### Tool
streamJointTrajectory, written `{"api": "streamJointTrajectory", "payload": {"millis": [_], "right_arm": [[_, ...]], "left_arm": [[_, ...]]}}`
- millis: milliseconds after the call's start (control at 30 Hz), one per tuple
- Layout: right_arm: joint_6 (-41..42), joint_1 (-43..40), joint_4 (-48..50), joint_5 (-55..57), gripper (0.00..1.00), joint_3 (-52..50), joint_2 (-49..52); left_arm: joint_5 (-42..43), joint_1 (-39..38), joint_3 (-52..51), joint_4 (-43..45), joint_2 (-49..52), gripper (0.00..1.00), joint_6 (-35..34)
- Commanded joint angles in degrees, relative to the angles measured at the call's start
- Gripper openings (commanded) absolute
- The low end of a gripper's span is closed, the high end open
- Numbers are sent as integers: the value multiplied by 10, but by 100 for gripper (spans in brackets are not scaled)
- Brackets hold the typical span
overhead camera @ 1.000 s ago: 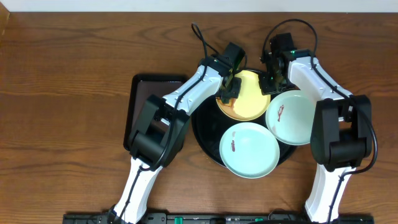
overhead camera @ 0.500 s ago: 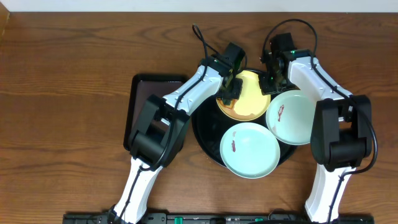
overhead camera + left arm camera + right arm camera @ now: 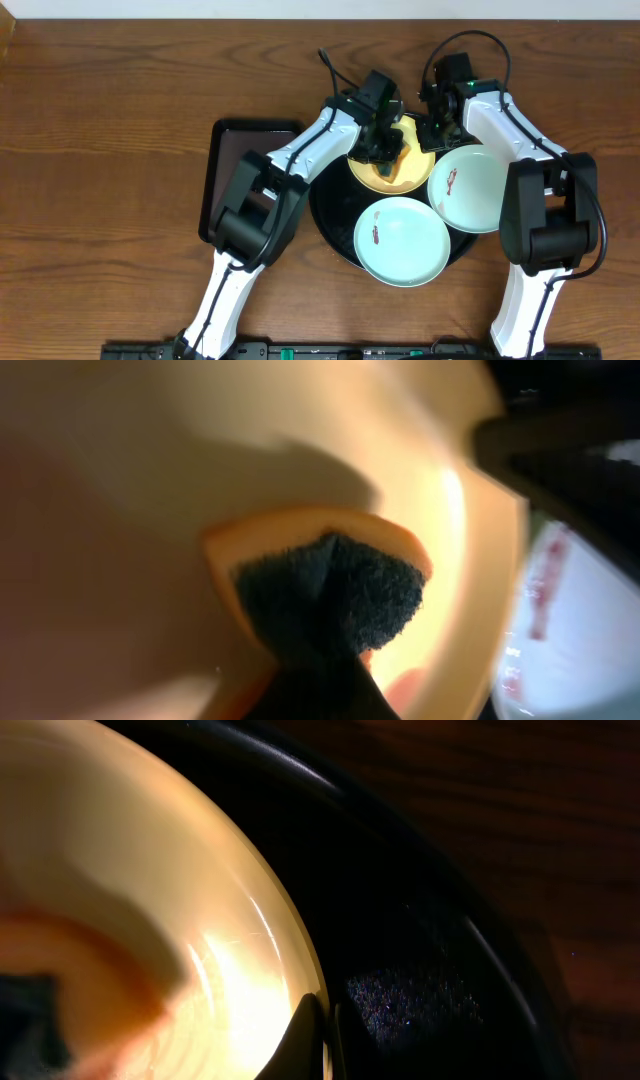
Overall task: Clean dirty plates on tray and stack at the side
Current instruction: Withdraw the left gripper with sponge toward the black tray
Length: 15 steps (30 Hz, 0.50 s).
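Since earlier, left fingers [image 3: 384, 150] have slid rightward across the pale yellow plate [image 3: 415, 160] on the black tray [image 3: 330, 215], clamped on an orange scouring sponge [image 3: 325, 595]; right fingers [image 3: 305, 1038] pinch that plate's rim.

Overhead evenly lit, wrist views blurred, glare on yellow plate [image 3: 130, 890]
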Motion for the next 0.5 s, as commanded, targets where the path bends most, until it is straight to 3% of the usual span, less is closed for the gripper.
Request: {"api": "streamJointTrajectory", "payload": {"millis": [0,267,367,467], "right_arm": [[-1,8,3,3,1,-7,5],[-1,8,3,3,1,-7,5],[0,8,3,3,2,-7,5],[0,8,3,3,10,-8,5]], "left_arm": [[101,29,32,7,-9,8,-7],[73,107,41,-54,-120,8,-9],[14,139,41,-125,-164,8,-7],[-80,167,41,-209,-203,8,-2]]}}
